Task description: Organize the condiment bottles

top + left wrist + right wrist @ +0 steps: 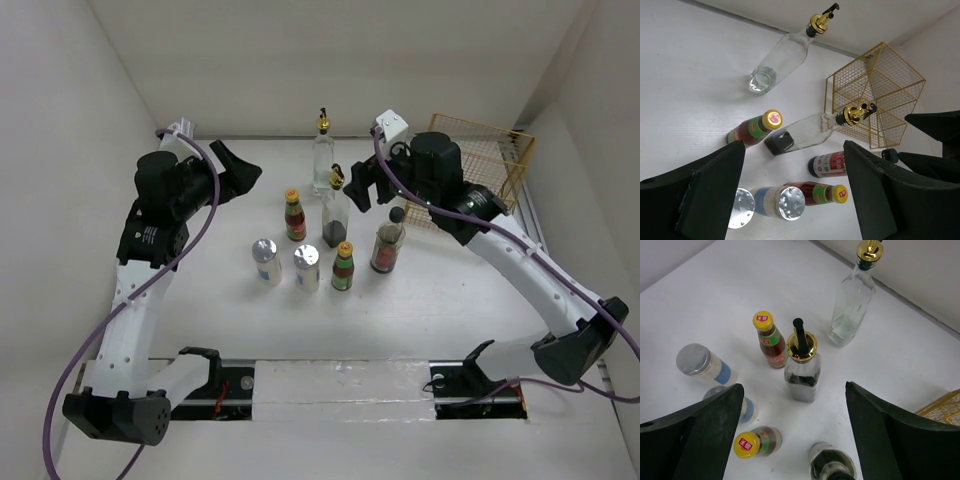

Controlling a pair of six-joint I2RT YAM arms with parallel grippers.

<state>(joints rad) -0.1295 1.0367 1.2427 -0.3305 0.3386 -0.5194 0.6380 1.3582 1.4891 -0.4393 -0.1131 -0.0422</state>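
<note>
Seven condiment bottles stand mid-table. A tall clear glass bottle with a gold pourer is farthest back. In front of it is a second glass bottle with dark liquid, between a yellow-capped sauce bottle and a black-knobbed jar. The front row holds two silver-topped shakers and another sauce bottle. My left gripper is open and empty, raised left of the group. My right gripper is open and empty, above the dark glass bottle and near the jar.
A yellow wire basket stands at the back right, behind my right arm; it also shows in the left wrist view. White walls close in the back and both sides.
</note>
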